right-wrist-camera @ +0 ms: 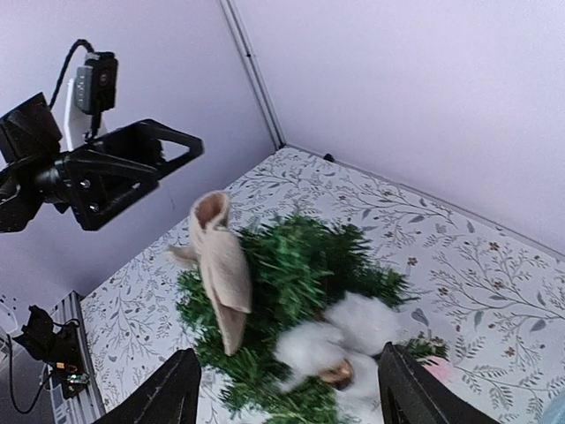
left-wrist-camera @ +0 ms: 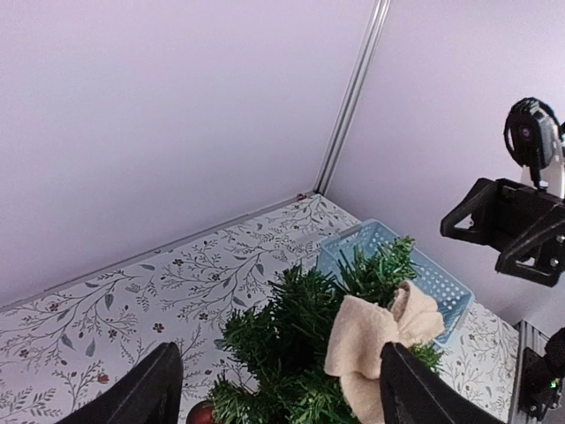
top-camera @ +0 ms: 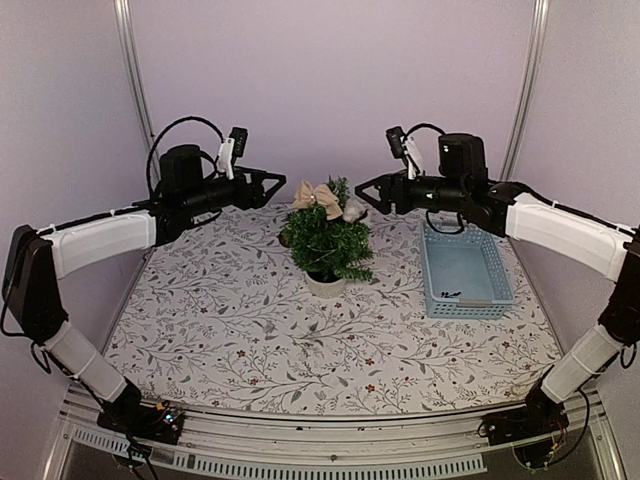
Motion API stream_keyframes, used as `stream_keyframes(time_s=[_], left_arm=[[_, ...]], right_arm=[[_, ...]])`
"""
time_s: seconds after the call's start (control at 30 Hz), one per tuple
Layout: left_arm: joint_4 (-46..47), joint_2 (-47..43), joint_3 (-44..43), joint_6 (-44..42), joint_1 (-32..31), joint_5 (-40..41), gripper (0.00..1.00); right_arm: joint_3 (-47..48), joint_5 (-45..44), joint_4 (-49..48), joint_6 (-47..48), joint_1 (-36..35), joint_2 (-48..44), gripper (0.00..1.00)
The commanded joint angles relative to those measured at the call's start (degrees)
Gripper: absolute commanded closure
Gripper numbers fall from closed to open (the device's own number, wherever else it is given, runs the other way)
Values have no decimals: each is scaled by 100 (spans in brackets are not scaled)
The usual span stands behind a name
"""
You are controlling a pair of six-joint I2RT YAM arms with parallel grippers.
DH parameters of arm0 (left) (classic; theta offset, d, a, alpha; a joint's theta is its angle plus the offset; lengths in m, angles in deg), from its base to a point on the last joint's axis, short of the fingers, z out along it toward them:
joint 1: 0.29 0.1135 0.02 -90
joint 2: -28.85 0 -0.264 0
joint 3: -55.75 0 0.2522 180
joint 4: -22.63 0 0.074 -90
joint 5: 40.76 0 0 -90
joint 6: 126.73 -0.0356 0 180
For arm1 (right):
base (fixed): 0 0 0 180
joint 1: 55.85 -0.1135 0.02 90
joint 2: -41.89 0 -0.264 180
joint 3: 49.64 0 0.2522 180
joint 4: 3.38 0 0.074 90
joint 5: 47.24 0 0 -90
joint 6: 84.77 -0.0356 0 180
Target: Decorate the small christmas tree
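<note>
The small christmas tree (top-camera: pixel 330 245) stands upright in a white pot (top-camera: pixel 326 285) at the middle of the patterned table. A beige fabric bow (top-camera: pixel 316 196) sits on its top, and a white fluffy ornament (top-camera: pixel 354 210) hangs just right of the bow. My left gripper (top-camera: pixel 277 185) hovers left of the treetop, open, with nothing between its fingers. My right gripper (top-camera: pixel 363 190) hovers right of the treetop, also open and empty. The left wrist view shows the tree (left-wrist-camera: pixel 296 336), the bow (left-wrist-camera: pixel 375 340) and a red ball (left-wrist-camera: pixel 201 413) low between my left gripper's (left-wrist-camera: pixel 278 358) fingers. In the right wrist view the bow (right-wrist-camera: pixel 221 265) and white ornament (right-wrist-camera: pixel 353 331) lie on the tree (right-wrist-camera: pixel 309 261) below my right gripper (right-wrist-camera: pixel 291 362).
A light blue plastic basket (top-camera: pixel 465 262) sits right of the tree under the right arm, with a small dark bit near its front wall. A pink object (right-wrist-camera: pixel 437 369) peeks out beside the tree. Purple walls and metal posts close in the back and sides.
</note>
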Motion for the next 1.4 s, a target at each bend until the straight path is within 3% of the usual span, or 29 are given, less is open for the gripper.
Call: stream_keyframes(time_s=[0.0, 0.17, 0.4, 0.6, 1.1, 1.37], left_arm=[[-152, -385, 289, -68, 152, 321, 20], [-235, -764, 562, -112, 161, 544, 16], [-255, -1061, 827, -30, 155, 569, 15], [-120, -1109, 936, 97, 138, 434, 15], [107, -1137, 1109, 178, 123, 380, 15], [169, -1075, 1082, 170, 128, 384, 15]], right_arm=[[-677, 266, -33, -110, 796, -578, 28], [-1260, 87, 697, 20, 1873, -937, 30], [-2061, -601, 1861, 535, 2404, -925, 43], [-2400, -767, 2195, 289, 2517, -700, 51], [-2251, -991, 2488, 299, 2561, 640, 61], [-2143, -949, 2086, 224, 2558, 1016, 78]])
